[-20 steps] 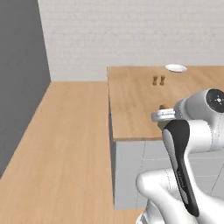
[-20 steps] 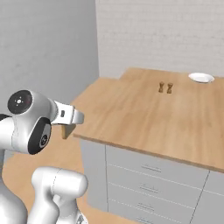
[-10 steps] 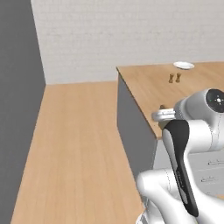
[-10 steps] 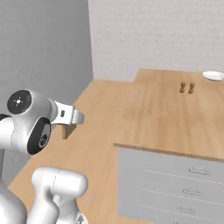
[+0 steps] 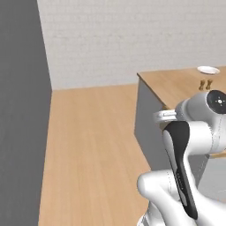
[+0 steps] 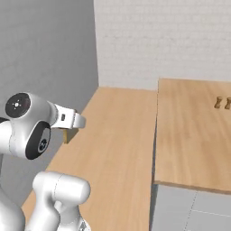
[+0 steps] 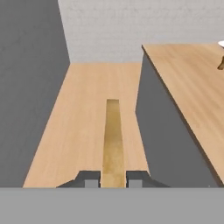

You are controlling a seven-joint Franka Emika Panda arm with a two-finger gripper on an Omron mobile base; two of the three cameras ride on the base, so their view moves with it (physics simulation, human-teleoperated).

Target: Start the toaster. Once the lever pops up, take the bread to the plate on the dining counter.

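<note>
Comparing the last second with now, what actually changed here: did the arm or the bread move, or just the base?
The base drove, so the whole view shifted: the dining counter slid to the right in both base views, the plate with it, baring more floor on the left. Nothing was taken or let go. The gripper stays shut on the bread, held edge-on, and the arm keeps its pose.

A white brick wall [image 5: 132,39] closes off the far end of the room. A plain dark grey wall [image 5: 20,110] runs along the left side. Light wooden flooring [image 5: 92,150] stretches between them. On the worktop stand two small brown shakers [image 5: 205,84], close beside one another, their details too small to tell.
</note>
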